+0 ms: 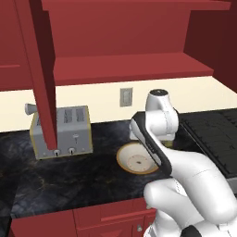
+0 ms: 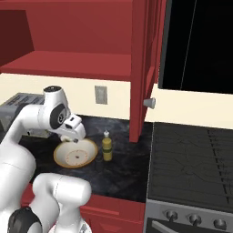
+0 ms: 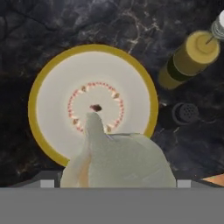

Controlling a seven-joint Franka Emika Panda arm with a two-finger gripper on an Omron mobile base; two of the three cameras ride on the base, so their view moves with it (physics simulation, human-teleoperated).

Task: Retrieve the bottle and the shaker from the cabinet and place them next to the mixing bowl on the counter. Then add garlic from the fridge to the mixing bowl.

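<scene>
The bench (image 3: 52, 35) under the claw (image 3: 114, 186) looks like polished black stone with grey marbling. The bowl (image 3: 43, 83) below the claw seems glazed ceramic, matt cream inside with a golden-tan rim. The garlic (image 3: 118, 159) between the claw's tips has a pale, papery, slightly lumpy skin. Beside the bowl, the bottle (image 3: 186, 59) looks like smooth olive-yellow plastic with a dark band, and the shaker (image 3: 186, 113) is matt black. The toaster (image 1: 60, 132) looks like brushed metal. The cabinet (image 1: 129, 69) is flat, matt red.
</scene>
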